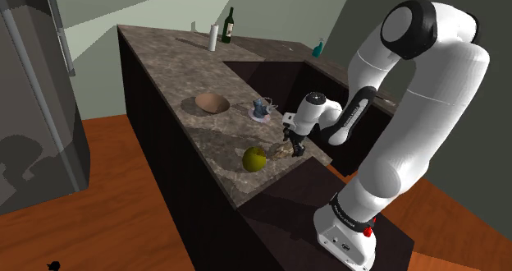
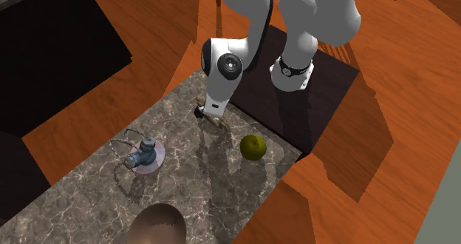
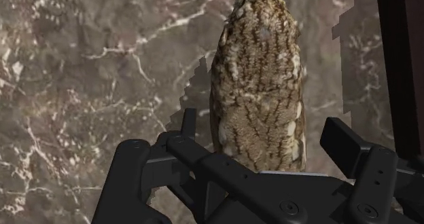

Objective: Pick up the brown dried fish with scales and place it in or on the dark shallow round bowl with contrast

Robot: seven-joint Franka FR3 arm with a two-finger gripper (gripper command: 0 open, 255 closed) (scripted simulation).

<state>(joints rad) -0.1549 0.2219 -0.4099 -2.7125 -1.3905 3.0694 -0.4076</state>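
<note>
Gripper, wrist view: The black gripper (image 3: 263,126) hangs low over the marble-patterned counter (image 3: 88,66). Its fingers (image 3: 188,123) are spread to either side of the brown, scaly dried fish (image 3: 261,80). A sliver of counter shows between each finger and the fish, so nothing is gripped yet.
Fish, wrist view: It lies flat on the counter, its length running away from the hand, with a dark strip past the counter's edge close by.
Shoulder view: The gripper (image 1: 292,144) works at the near end of the counter (image 1: 172,64), right over the dried fish (image 1: 277,152), with a yellow-green fruit (image 1: 255,158) just beside it. The round bowl (image 1: 212,103), drawn brownish, stands farther along and well apart. A small blue-grey object (image 1: 260,109) on a pale disc sits near the way between them. A dark bottle (image 1: 228,25) and a white cylinder (image 1: 212,38) stand at the far end.
Second exterior view: The gripper (image 2: 204,114) is poised over the dried fish (image 2: 216,122), and the fruit (image 2: 253,146) is near. The round bowl (image 2: 156,222) shows at the lower edge, and the blue-grey object (image 2: 145,153) lies off to one side.
Risk: The fish looks thin and lies flat, so fingers closing too high would likely slide over its back. Closing off-centre could nudge it toward the counter's edge or into the fruit. A low carry could clip the blue-grey object on the way to the bowl.
Writing: None legible. The bottle and the cylinder carry no readable label.
</note>
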